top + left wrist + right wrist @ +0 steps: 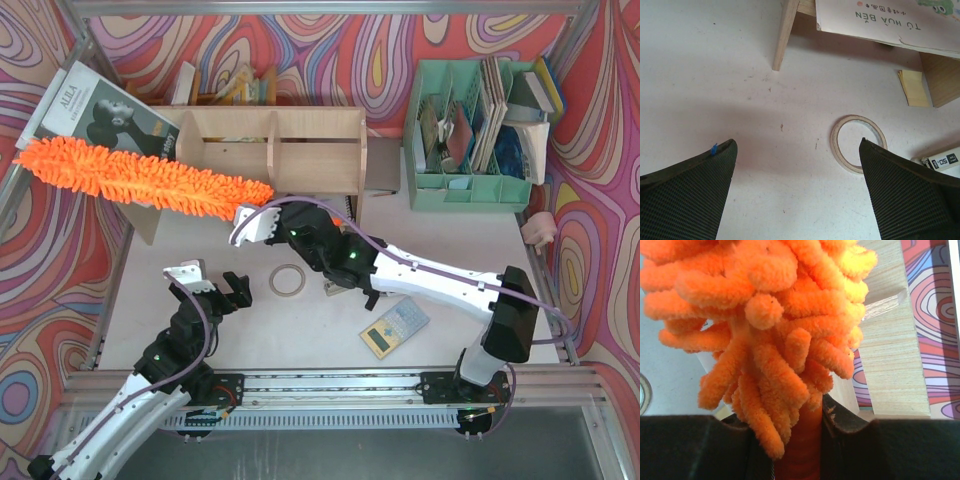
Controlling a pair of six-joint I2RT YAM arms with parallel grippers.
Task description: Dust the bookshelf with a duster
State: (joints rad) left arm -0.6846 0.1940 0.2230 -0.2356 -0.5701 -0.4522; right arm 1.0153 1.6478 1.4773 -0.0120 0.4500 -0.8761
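The plywood bookshelf (270, 150) stands at the back centre, with a central divider; its wood also shows in the right wrist view (892, 365). The orange fluffy duster (140, 175) lies slanted across the shelf's left front, its head reaching past the left panel. My right gripper (262, 222) is shut on the duster's handle end (802, 450), just in front of the shelf. The shaggy head (765, 305) fills the right wrist view. My left gripper (225, 290) is open and empty above the table, left of a tape roll (858, 142).
A mint-green file organizer (470, 130) with books stands at the back right. A magazine (95, 115) leans at the back left. A tape roll (287, 281), a calculator (395, 327) and a yellow note pad (912, 87) lie on the table. A booklet (885, 20) rests on the shelf.
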